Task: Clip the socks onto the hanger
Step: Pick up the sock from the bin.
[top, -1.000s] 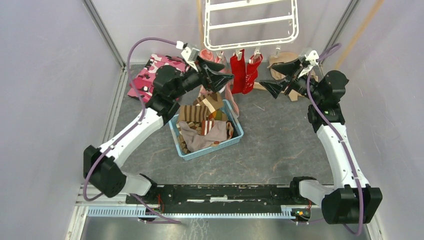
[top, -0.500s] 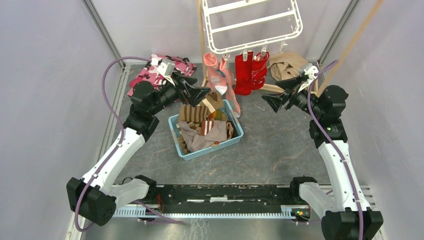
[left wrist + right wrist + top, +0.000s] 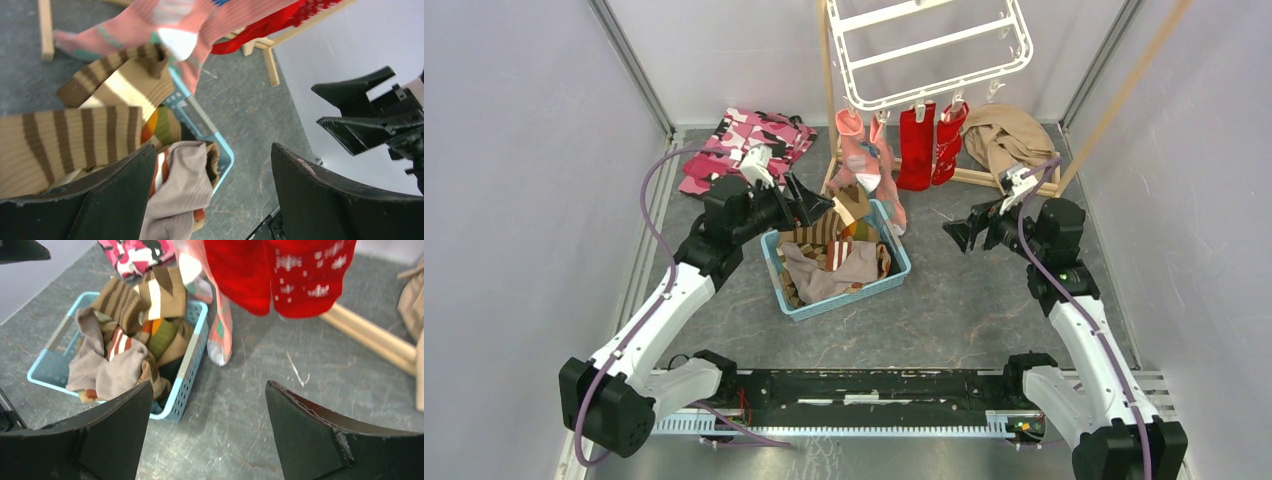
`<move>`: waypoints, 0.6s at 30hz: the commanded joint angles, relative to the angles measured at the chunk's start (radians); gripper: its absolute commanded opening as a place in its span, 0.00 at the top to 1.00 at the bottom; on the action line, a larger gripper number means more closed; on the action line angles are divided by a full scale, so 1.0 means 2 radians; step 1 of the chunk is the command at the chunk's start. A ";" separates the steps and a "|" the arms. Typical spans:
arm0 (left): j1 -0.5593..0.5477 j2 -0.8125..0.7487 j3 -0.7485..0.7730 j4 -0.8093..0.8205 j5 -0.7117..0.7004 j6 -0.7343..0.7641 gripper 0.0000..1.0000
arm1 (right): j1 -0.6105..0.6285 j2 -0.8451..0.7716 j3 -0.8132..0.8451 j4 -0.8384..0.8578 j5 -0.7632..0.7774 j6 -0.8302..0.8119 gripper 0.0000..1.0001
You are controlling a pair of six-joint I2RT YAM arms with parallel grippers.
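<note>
The white hanger point(image 3: 929, 50) hangs at the back. A salmon-pink pair of socks point(image 3: 864, 165) and a red pair point(image 3: 929, 140) dangle from pegs on its near rim. Brown striped socks point(image 3: 819, 232) lie heaped with others in the blue basket point(image 3: 894, 270). My left gripper point(image 3: 812, 205) hovers open over the basket's far left corner. Between its jaws in the wrist view point(image 3: 212, 150) I see a grey-beige sock point(image 3: 175, 185), with a striped one point(image 3: 65, 137) to the left. My right gripper point(image 3: 959, 228) stands open and empty right of the basket, over bare floor point(image 3: 209, 385).
A pink camouflage garment point(image 3: 744, 145) lies at the back left. A tan cloth point(image 3: 1009, 135) is draped at the back right over the wooden stand's base bar point(image 3: 370, 337). The stand's upright pole point(image 3: 827, 90) rises beside the pink socks. Walls close in on both sides.
Both arms have drawn back from the hanger and come down. The left gripper has left the pink socks and moved over the basket. The hanger has swung a little.
</note>
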 commanded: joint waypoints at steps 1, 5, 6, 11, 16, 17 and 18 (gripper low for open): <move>0.002 -0.010 -0.002 -0.052 -0.050 -0.054 0.13 | 0.005 -0.008 -0.027 -0.009 0.041 0.001 0.11; 0.002 -0.003 -0.009 -0.067 -0.078 -0.046 0.18 | 0.005 0.012 -0.016 -0.002 0.040 0.017 0.11; 0.001 0.002 -0.013 -0.062 -0.082 -0.045 0.21 | 0.006 0.017 -0.010 -0.003 0.036 0.020 0.11; 0.002 0.043 -0.005 -0.056 -0.086 -0.044 0.45 | 0.005 0.020 -0.004 -0.012 0.036 0.013 0.12; -0.007 0.085 0.044 -0.128 -0.140 -0.056 0.50 | 0.006 0.029 -0.007 -0.012 0.028 0.027 0.13; -0.012 0.091 0.053 -0.141 -0.158 -0.056 0.48 | 0.005 0.029 -0.006 -0.012 0.027 0.028 0.13; -0.020 0.097 0.062 -0.151 -0.174 -0.055 0.47 | 0.006 0.030 -0.006 -0.012 0.026 0.028 0.13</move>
